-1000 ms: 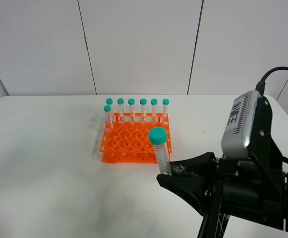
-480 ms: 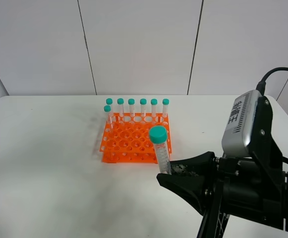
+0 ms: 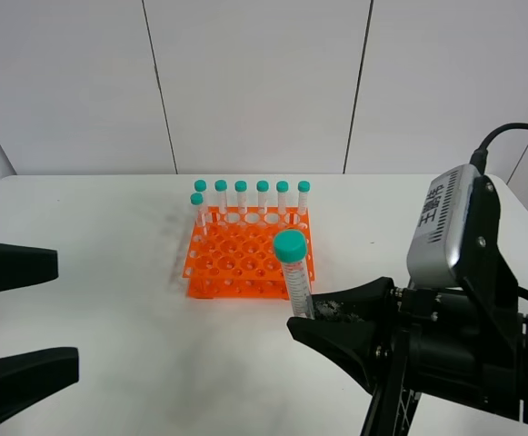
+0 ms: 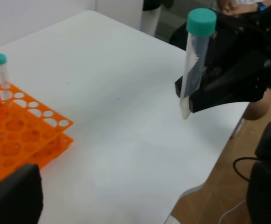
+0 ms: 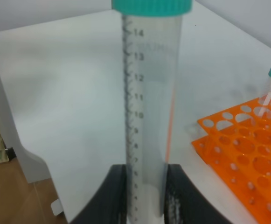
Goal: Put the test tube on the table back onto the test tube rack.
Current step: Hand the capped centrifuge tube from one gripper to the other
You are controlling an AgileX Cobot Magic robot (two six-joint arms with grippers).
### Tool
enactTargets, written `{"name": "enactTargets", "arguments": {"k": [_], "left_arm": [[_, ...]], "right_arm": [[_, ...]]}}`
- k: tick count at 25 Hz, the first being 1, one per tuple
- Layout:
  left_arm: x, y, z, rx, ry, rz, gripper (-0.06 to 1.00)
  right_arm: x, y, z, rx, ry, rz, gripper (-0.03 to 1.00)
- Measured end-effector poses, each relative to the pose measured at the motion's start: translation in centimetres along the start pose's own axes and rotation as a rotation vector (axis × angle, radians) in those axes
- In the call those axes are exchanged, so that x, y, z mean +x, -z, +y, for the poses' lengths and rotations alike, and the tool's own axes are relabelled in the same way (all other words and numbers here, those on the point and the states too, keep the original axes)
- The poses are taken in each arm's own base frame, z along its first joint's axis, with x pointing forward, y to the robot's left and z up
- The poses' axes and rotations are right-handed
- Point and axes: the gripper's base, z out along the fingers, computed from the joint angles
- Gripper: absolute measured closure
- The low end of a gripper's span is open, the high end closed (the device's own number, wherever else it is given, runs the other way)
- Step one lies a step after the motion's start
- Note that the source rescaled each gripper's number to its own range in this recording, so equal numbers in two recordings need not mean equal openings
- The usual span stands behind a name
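Presently catalogued, item by item.

- **Test tube** (image 3: 297,283): lifted clear of the table (image 3: 109,272) and held upright, teal cap uppermost. Its lower end is pinched in the right gripper (image 3: 311,318), on the near side of the test tube rack (image 3: 245,263) and apart from it.
- **Left gripper** (image 3: 18,318): fingers spread wide, nothing held between them.
- **Other tubes** (image 3: 263,198): seven are seated in the rack, six along the back row and one just ahead of it at the left end. Most holes are left vacant.
- **Progress**: pickup is judged complete. Carrying the tube over a free hole, lowering it and releasing it are judged outstanding.
- **Writing**: printed graduations on the tube are read in the right wrist view, 14 at the top and counting downward. Dark characters are seen on the grey camera housing (image 3: 438,222) of the right arm. They are possibly a maker's mark but too small to be read.
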Motion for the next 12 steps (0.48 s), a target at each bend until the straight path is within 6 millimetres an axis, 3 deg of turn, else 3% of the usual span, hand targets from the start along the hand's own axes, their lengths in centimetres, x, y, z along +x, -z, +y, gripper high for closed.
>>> {"name": "enactTargets", "arguments": {"k": [7,12], "left_arm": [[-0.9,-1.8,0.5,0.073,0.02,-0.056,0.05],[-2.2,-1.8,0.4,0.098,-0.013,-0.157,0.07]], "right_arm": [[-0.1,0.0,0.0,0.004,0.0,-0.008,0.97],[-0.1,0.0,-0.1,0.006,0.0,-0.012,0.97]]}}
